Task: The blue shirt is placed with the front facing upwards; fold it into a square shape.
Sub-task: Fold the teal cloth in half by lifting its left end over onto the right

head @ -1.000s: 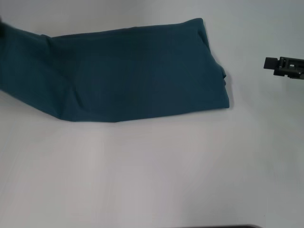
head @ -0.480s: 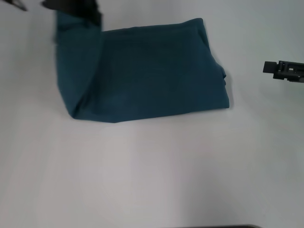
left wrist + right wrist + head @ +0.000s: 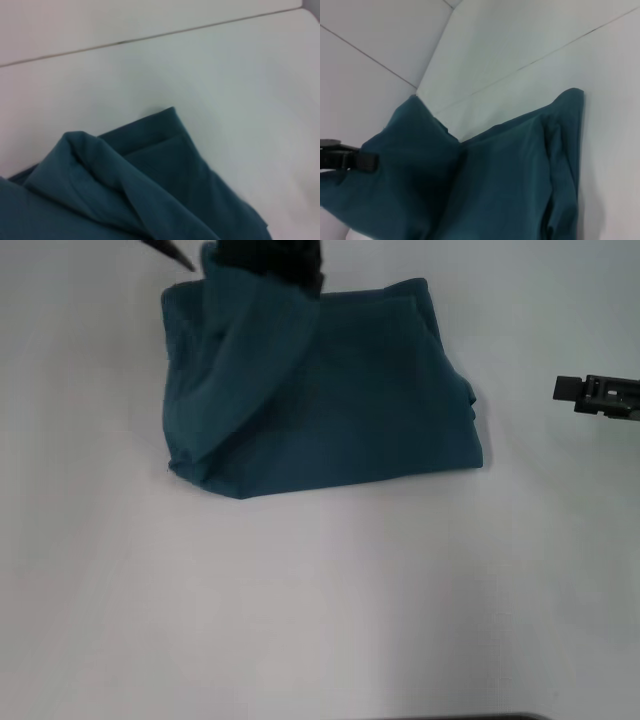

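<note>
Now carried rightward over the far edge, left gripper [image 3: 268, 258] pinching the blue shirt [image 3: 340, 410] end to halve it; right gripper [image 3: 598, 392] parked right, pincer state unclear

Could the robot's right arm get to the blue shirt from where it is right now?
Probably yes. The right pincer hangs off to the right of the blue shirt, with only bare table between them. The left pincer holds up the shirt's other end, well away.
</note>
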Controlling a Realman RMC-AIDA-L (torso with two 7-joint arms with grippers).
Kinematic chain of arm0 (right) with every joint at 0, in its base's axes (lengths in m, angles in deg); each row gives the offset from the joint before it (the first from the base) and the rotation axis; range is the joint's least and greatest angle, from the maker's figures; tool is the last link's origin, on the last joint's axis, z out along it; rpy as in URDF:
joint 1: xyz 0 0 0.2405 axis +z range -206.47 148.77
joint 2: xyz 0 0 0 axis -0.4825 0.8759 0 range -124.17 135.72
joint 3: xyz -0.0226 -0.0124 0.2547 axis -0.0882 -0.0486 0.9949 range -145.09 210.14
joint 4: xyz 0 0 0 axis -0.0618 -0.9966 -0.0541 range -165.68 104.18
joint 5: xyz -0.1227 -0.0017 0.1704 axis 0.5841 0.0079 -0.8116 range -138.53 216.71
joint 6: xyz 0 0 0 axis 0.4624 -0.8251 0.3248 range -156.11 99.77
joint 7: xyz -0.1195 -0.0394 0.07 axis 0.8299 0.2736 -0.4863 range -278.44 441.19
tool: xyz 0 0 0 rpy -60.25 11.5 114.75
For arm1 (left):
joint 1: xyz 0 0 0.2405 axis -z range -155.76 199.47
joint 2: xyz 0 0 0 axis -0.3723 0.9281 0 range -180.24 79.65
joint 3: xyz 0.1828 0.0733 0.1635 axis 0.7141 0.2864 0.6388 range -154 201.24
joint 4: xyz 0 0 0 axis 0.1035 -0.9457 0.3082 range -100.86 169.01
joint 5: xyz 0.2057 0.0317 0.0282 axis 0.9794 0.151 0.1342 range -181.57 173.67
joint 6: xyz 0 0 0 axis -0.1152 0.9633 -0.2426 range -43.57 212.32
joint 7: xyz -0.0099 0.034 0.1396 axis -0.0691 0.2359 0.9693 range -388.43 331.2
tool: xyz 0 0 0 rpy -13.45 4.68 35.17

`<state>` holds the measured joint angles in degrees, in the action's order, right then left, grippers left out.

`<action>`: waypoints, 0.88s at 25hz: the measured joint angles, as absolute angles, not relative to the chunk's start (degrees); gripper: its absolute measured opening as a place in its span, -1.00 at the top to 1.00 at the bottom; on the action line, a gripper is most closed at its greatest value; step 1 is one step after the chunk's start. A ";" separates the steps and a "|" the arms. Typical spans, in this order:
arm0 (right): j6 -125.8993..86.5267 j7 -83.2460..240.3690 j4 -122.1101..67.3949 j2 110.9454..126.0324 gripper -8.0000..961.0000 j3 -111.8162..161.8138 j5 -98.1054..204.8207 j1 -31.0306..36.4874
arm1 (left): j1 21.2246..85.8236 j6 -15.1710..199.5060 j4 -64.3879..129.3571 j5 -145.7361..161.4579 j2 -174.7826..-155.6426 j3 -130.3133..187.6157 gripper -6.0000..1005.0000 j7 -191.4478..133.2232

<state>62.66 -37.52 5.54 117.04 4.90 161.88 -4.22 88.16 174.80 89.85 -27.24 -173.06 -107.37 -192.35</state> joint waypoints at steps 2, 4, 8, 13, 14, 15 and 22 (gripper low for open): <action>62.70 -37.53 5.54 117.09 -0.87 4.78 161.87 -4.23 | 88.87 173.74 89.51 -27.39 -173.74 -107.31 0.82 -192.40; 62.64 -37.57 5.54 117.12 -0.87 4.41 161.87 -4.22 | 89.48 173.03 88.89 -27.90 -174.06 -106.82 0.81 -192.40; 62.46 -37.82 5.54 117.13 -0.87 3.75 161.87 -3.99 | 91.03 170.33 86.32 -30.52 -174.15 -104.05 0.80 -192.43; 62.46 -37.89 5.54 117.20 -0.87 3.70 161.87 -3.96 | 92.55 166.83 83.41 -32.18 -174.20 -100.93 0.78 -192.43; 62.47 -37.89 5.54 117.19 -0.87 3.69 161.87 -3.97 | 92.97 166.25 82.72 -32.25 -174.22 -100.54 0.78 -192.42; 62.48 -37.89 5.54 117.17 -0.87 3.69 161.87 -4.00 | 93.38 165.77 81.90 -32.28 -174.24 -100.23 0.78 -192.39; 62.35 -37.86 5.36 117.02 -0.87 3.70 161.90 -4.17 | 94.05 162.99 78.70 -37.14 -174.06 -100.48 0.75 -190.94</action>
<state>62.35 -37.86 5.36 117.02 3.70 161.90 -4.17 94.05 162.99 78.70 -37.14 -174.06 -100.48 -190.94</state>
